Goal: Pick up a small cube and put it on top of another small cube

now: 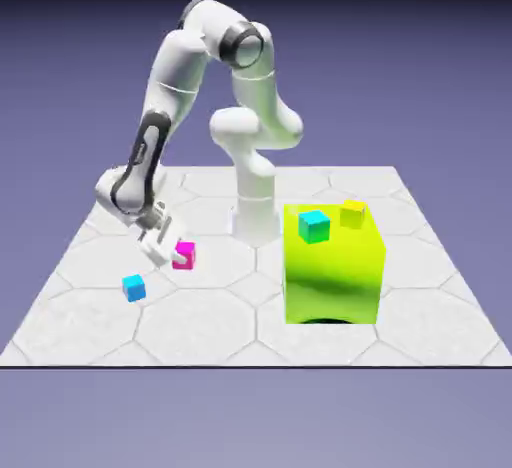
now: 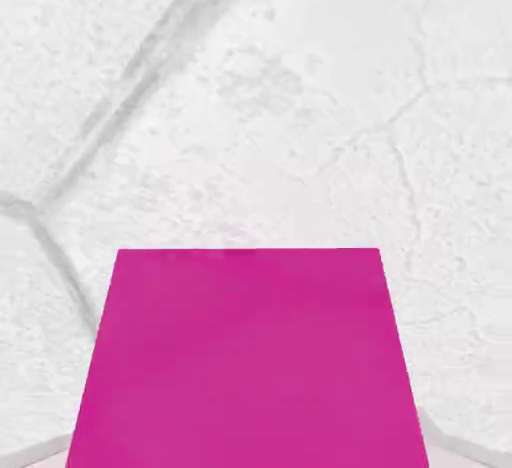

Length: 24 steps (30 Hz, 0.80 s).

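Nearest the camera in the exterior view, a small cyan-blue cube (image 1: 134, 287) sits alone on the white, hexagon-patterned surface (image 1: 200, 331), well apart from anything the task needs. Just beyond it, the tiny plain magenta-pink cube (image 1: 184, 255) is held up off the surface with the pincer (image 1: 168, 249) clamped onto it, its white fingers tight against the cube's sides. In the hand view the magenta-pink cube (image 2: 245, 356) fills the lower half of the picture and hides the fingertips, which fits a cube seated between closed jaws; whether it has left the surface at all is hard to say from either view, though it looks to be lifted. The white arm (image 1: 170, 86) bends down steeply from its base and tilts the hand, probably so the fingers meet two opposite faces squarely.

Toward the exterior view's right stands the big lime-green block (image 1: 335, 276). On its top, a second cyan-blue cube (image 1: 314, 225) lies near the front left, and the tiny plain yellow cube (image 1: 352, 214) sits a little behind and to the right, apart from it. The yellow cube being raised on the block means the carry will likely need a clear lift before crossing over, and the cyan neighbour leaves little room for a careless descent.
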### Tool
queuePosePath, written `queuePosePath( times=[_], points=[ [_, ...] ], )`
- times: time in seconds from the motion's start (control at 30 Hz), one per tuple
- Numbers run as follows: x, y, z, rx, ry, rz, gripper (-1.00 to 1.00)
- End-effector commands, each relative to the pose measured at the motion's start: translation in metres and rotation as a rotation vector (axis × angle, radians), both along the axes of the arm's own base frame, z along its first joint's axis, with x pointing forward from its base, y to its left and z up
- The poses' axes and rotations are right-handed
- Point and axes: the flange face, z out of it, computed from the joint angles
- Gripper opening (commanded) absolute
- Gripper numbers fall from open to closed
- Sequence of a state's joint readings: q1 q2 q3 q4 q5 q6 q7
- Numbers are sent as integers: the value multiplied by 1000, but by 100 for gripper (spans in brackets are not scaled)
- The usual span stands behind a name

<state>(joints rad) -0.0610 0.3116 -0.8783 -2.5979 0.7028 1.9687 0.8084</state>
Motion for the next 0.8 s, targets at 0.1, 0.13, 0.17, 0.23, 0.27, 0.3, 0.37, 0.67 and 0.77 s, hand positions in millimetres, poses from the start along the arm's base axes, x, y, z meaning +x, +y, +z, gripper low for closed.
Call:
queuePosePath(
  times=[0.1, 0.13, 0.17, 0.23, 0.27, 0.3, 0.37, 0.67, 0.77],
  points=[
    [111, 41, 30, -6, -13, 270, -100],
    [134, 56, 38, -3, -13, 321, -100],
    [157, 72, 48, -2, -13, 371, -100],
    [198, 111, 69, -3, -12, 472, -100],
    [216, 132, 81, -5, -11, 523, -100],
    [233, 155, 93, -9, -10, 573, -100],
    [261, 204, 119, -22, -9, 672, -100],
    [285, 439, 251, -123, -26, 1080, -100],
    [250, 450, 255, -56, -7, 1157, -100]
  ],
)
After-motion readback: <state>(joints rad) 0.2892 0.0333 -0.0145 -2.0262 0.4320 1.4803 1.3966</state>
